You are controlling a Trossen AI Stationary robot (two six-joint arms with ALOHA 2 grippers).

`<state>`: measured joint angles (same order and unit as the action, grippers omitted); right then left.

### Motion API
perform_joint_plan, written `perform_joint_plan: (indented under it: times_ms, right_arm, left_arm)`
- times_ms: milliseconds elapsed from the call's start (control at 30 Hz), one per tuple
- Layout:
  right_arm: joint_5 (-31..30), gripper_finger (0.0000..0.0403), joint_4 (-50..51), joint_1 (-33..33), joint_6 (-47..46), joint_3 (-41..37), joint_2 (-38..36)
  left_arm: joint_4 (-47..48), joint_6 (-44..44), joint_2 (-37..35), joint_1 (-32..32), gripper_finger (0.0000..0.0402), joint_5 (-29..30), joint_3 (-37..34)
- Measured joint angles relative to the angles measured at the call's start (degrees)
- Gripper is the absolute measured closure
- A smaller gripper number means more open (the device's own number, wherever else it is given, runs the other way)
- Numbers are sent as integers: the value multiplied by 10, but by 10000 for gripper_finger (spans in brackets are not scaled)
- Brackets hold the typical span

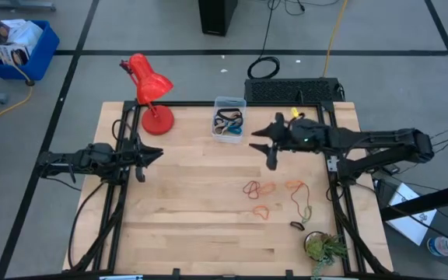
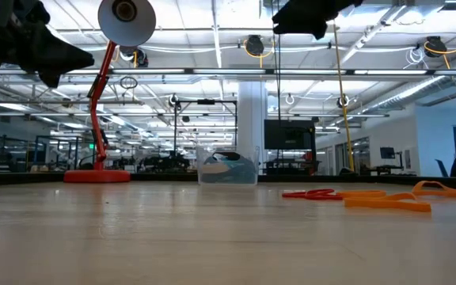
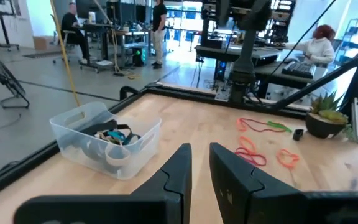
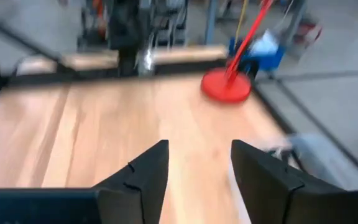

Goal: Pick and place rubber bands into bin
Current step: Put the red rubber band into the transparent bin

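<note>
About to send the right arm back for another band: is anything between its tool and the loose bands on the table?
Nothing visible. The right tool hangs over bare wood beside the bin; the rubber bands lie apart from it across open tabletop.

No legible text, label, brand, number or sign found in any view. Printed packaging in blue crate (image 1: 18,47) on floor: markings too small to read. Screens in room behind table (image 2: 212,229): content unreadable. Red lamp (image 1: 149,92), clear bin (image 1: 229,118): no markings visible.
</note>
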<state>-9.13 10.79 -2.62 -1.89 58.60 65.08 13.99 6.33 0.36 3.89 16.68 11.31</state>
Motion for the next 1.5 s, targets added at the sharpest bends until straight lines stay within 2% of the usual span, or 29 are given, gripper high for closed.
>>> perform_joint_plan:
  times_ms: [100,267,733,967,1233,1500]
  right_arm:
    - [0,245,72,23,-11,34,32]
    - [2,252,125,64,-25,40,85]
    - [4,253,143,120,24,40,271]
    - [20,253,134,118,46,40,332]
    - [22,253,115,101,55,39,370]
    - [81,253,101,82,87,39,397]
  left_arm:
    - [-1,-15,0,0,339,3,0]
    - [-1,-28,0,0,339,23,0]
    - [14,-33,0,0,339,34,0]
    - [16,-33,0,0,339,34,0]
    - [18,-32,0,0,339,34,0]
    - [34,-30,0,0,339,34,0]
